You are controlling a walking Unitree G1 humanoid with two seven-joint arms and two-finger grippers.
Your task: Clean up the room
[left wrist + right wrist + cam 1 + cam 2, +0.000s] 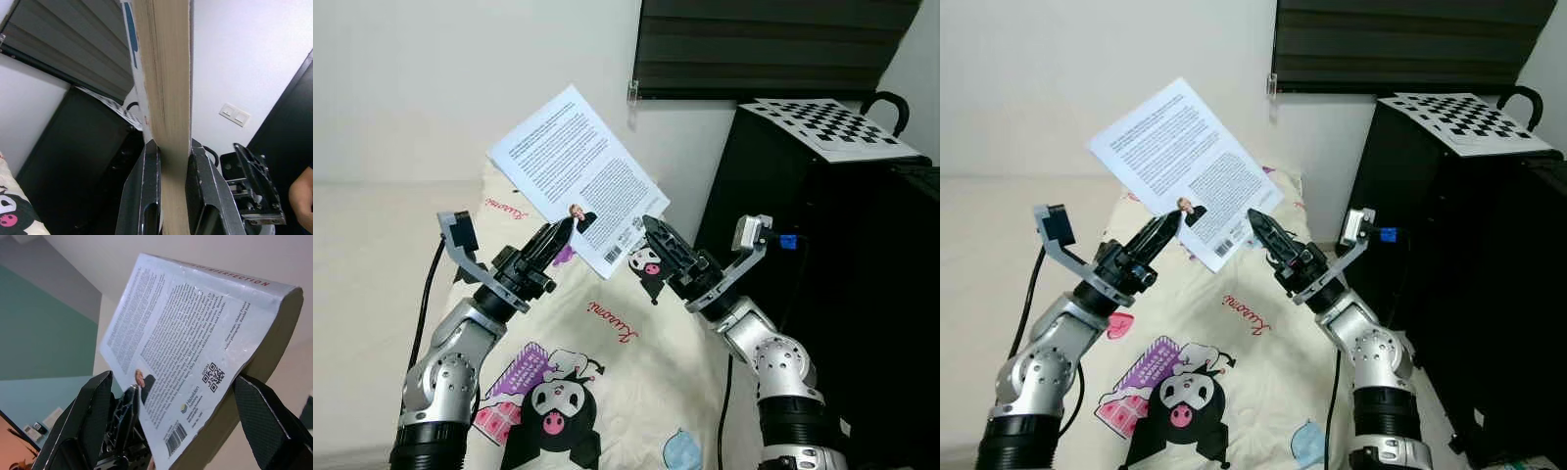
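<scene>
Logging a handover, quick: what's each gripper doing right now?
Left gripper: closed on the book.
Right gripper: open, fingers straddling the book's lower corner, not clamped.

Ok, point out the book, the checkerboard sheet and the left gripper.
book (570,162), left eye view, on the middle of its back cover.
checkerboard sheet (830,124), left eye view, on the middle of the pattern.
left gripper (560,235), left eye view, at the fingertips on the book's lower edge.

A white paperback book is held aloft above the bed, tilted, its text-covered back cover with barcode and small portrait facing the camera.
</scene>
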